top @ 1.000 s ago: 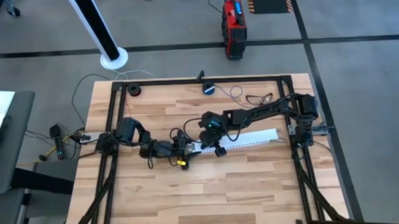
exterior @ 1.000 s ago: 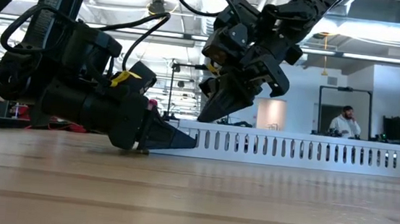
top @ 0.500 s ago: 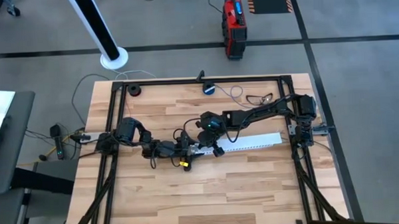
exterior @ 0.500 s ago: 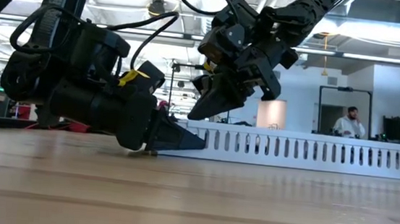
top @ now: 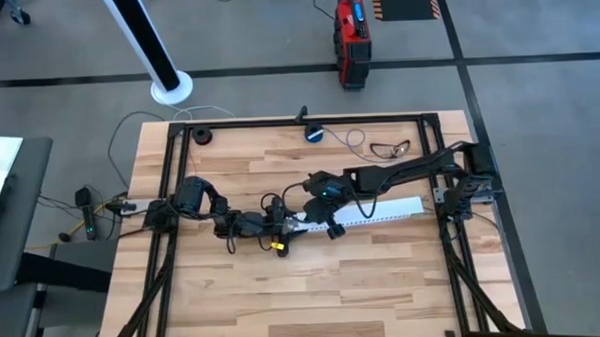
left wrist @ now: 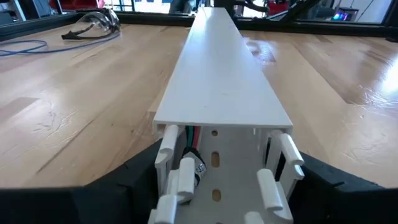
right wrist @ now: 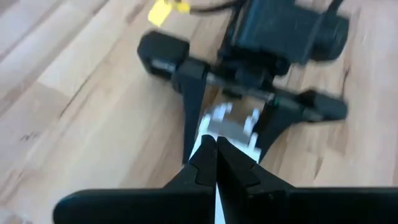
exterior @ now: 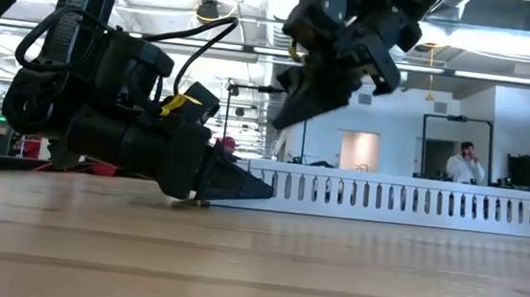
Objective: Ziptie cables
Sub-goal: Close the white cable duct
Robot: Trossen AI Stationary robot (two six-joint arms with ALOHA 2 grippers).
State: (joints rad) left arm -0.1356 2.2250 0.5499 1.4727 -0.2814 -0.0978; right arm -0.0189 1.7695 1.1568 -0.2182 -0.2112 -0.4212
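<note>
The wooden table (top: 284, 289) is carrying a long white slotted cable duct (top: 367, 212), which is lying flat near the middle, reaching toward the right edge. The left arm is stretching from the left edge, and the left claw (top: 282, 225) is grasping the duct's near end; in the left wrist view the dark fingers (left wrist: 134, 174) are pressing on both side walls of the duct. Inside this end, thin cables (left wrist: 191, 138) with green and red wires are lying. The right arm is coming from the right edge. The right claw (exterior: 292, 112) is hanging above the duct, not touching it, with its fingers (right wrist: 202, 163) clenched together and holding nothing.
</note>
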